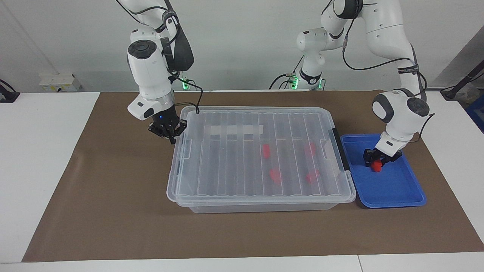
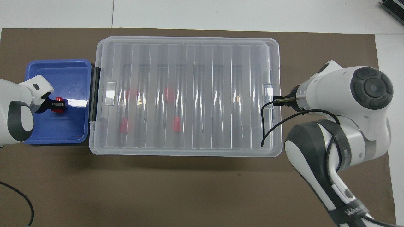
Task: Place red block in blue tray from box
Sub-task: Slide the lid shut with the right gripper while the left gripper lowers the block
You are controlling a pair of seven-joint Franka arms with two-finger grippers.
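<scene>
My left gripper (image 1: 375,161) is low in the blue tray (image 1: 395,189), opening around a red block (image 1: 376,166). The overhead view shows the block (image 2: 58,108) between the fingers over the tray (image 2: 71,127). The box (image 1: 234,162) stands beside the tray with its ribbed lid down. Several more red blocks (image 1: 266,150) show through the lid, in the half toward the tray, also from overhead (image 2: 169,93). My right gripper (image 1: 168,133) hangs at the box's (image 2: 205,94) other end, beside the lid's edge; from overhead its fingers are in view.
A black latch (image 1: 338,149) sits on the box's end next to the tray. A white tape strip (image 1: 232,129) lies on the lid. A brown mat (image 1: 113,211) covers the table. The right arm's black cable (image 2: 266,126) hangs over the lid's corner.
</scene>
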